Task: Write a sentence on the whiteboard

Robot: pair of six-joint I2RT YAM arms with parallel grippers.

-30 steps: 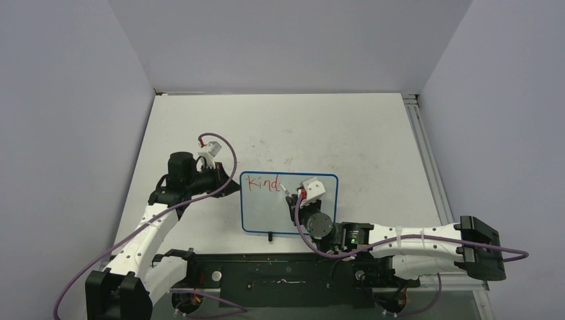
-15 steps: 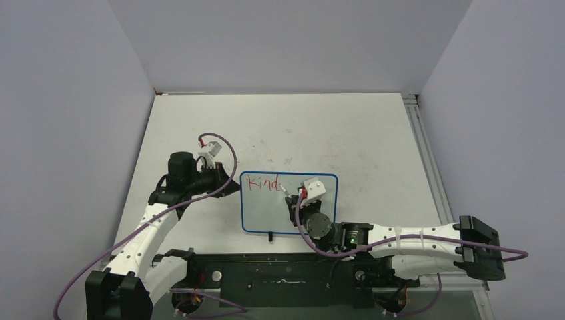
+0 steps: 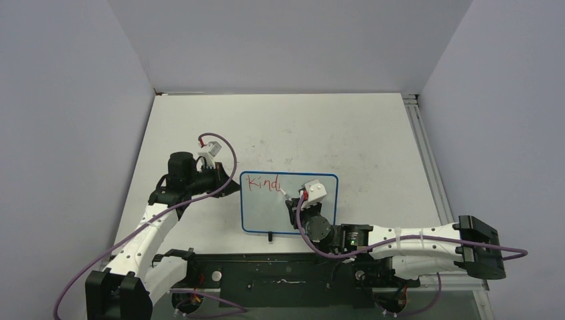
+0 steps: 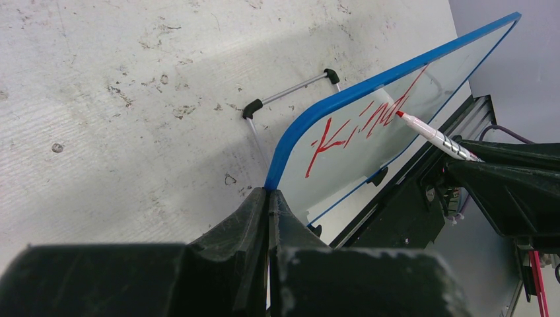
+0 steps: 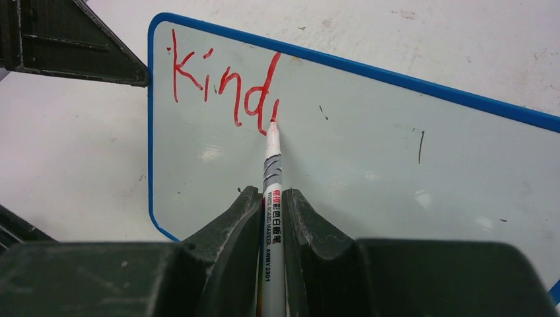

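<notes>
The left fingers (image 4: 254, 211) pinch the whiteboard (image 4: 370, 152) corner, likely steadying it, while the right fingers (image 5: 241, 214) clamp the marker (image 5: 272, 175), its tip writing after "Kind" (image 5: 224, 86).

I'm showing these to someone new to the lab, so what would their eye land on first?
The red handwritten word Kind, along the top left of the small blue-framed whiteboard. Next, the white red-tipped marker pinched in the right gripper, its tip at a short stroke just after the d. The left gripper clamps the board's far left corner.
</notes>
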